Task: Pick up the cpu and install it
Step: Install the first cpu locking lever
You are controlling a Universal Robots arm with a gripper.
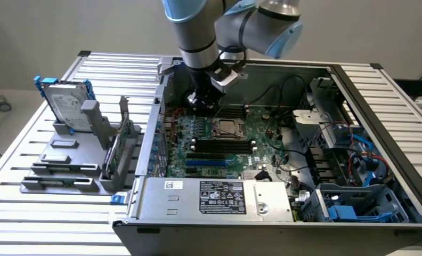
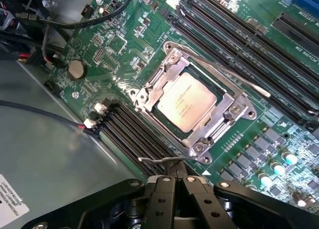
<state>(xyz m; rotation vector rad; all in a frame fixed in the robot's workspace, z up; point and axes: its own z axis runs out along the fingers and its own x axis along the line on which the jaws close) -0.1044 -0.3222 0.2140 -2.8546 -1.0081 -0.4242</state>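
one cpu (image 2: 190, 101), thin, light, stiff and likely fragile underneath, is sitting inside the socket frame (image 2: 149, 92) with only its narrow rim offering purchase, while the gripper (image 2: 175, 171) is hovering just beside that frame, fingers closed and empty.

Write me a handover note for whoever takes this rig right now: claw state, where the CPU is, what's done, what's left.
Claw: shut, empty, hanging over the motherboard inside the open PC case, next to the socket.
CPU: lying flat in the socket, metal top up.
Done: the CPU appears picked and placed in the socket.
Left: the retention lever looks unlatched, so check seating and locking. The claw's fingertips are close to a thin wire lever at the socket's edge.
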